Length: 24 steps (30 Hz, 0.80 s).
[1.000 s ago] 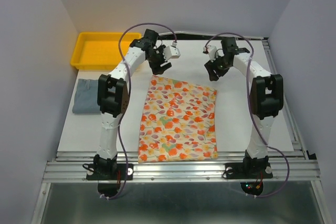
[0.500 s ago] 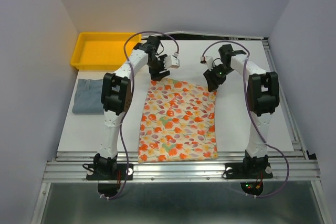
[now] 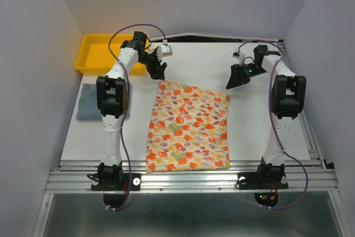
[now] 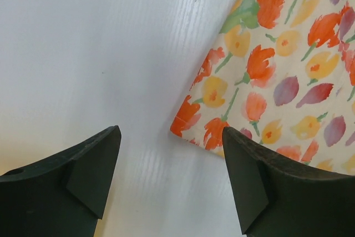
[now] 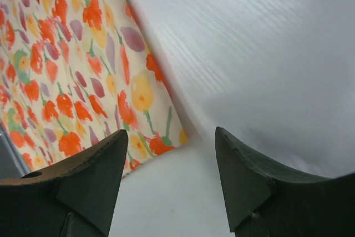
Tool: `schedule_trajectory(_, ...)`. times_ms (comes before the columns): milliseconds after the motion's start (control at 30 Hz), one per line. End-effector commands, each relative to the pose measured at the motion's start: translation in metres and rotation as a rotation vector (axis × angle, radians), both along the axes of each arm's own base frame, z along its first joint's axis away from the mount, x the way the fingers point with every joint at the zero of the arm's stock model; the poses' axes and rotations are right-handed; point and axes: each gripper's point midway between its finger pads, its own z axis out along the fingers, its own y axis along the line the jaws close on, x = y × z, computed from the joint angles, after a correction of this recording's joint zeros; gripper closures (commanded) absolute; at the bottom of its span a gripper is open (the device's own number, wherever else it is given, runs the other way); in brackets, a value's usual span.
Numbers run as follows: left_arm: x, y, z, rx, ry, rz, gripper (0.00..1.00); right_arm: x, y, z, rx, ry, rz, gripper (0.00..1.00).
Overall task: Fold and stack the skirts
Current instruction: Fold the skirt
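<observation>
The floral skirt (image 3: 188, 129) lies spread flat at the centre of the frame on the white table (image 3: 266, 120), the blue-grey skirt (image 3: 87, 101) at the left edge below the yellow tray (image 3: 102, 54), while the left gripper (image 3: 157, 70) and right gripper (image 3: 233, 77) hover beside its two upper corners, jaws apart and empty.

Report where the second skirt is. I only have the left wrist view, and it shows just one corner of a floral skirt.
Observer: The blue-grey skirt lies at the left edge of the table, on the near side of the yellow tray.
Operator: Give me the right gripper.
Observer: The right gripper hovers open by the far right corner of the floral skirt, holding nothing.
</observation>
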Motion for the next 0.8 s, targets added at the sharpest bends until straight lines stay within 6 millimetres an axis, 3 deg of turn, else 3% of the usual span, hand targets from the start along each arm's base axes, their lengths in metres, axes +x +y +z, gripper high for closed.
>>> schedule_trajectory(0, -0.001, -0.013, 0.011, -0.172, 0.108, 0.032, 0.14, -0.015, 0.029, -0.009, 0.141, 0.084, -0.008, 0.3)
schedule_trajectory(200, 0.006, -0.006, -0.011, -0.184, 0.167, 0.086, 0.14, -0.028, 0.027, -0.039, 0.121, 0.131, -0.031, 0.28)
schedule_trajectory(367, 0.009, -0.004, -0.023, -0.169, 0.187, 0.105, 0.18, -0.036, 0.023, -0.056, 0.088, 0.144, -0.029, 0.34)
schedule_trajectory(567, 0.008, -0.006, -0.03, -0.174, 0.201, 0.094, 0.28, -0.033, 0.024, -0.063, 0.093, 0.157, -0.032, 0.41)
schedule_trajectory(767, 0.003, -0.003, -0.031, -0.152, 0.196, 0.068, 0.45, -0.024, 0.02, -0.058, 0.068, 0.105, -0.024, 0.58)
